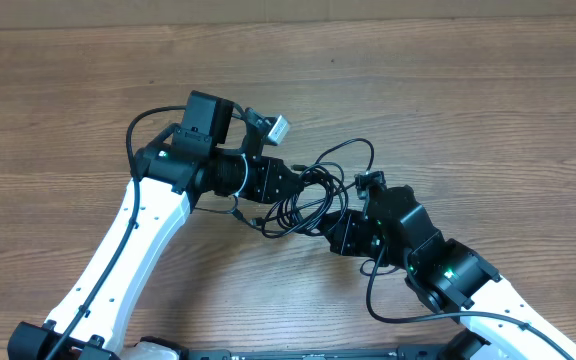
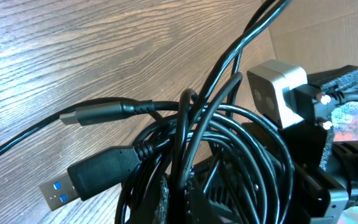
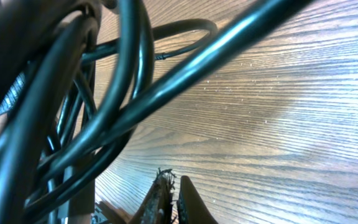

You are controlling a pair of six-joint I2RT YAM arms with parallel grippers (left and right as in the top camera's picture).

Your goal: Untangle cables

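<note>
The cables (image 1: 313, 195) hang as one black tangle above the wooden table between my two grippers. In the left wrist view the bundle (image 2: 229, 143) fills the lower middle of the frame. A USB plug with a blue insert and silvery tip (image 2: 73, 180) and a slimmer plug (image 2: 89, 114) stick out to the left. My left gripper (image 1: 293, 185) is shut on strands of the bundle (image 2: 178, 202). My right gripper (image 1: 330, 232) is at the tangle's right side; its fingers (image 3: 174, 199) are closed together with nothing seen between them. Cable loops (image 3: 104, 106) hang close across that camera.
The right arm's wrist with a silver camera block (image 2: 278, 93) is just behind the bundle. One loop (image 1: 353, 150) spreads toward the far side. Bare wooden table (image 1: 448, 90) lies beneath the tangle. Thicker arm wires (image 1: 388, 300) run by the right arm.
</note>
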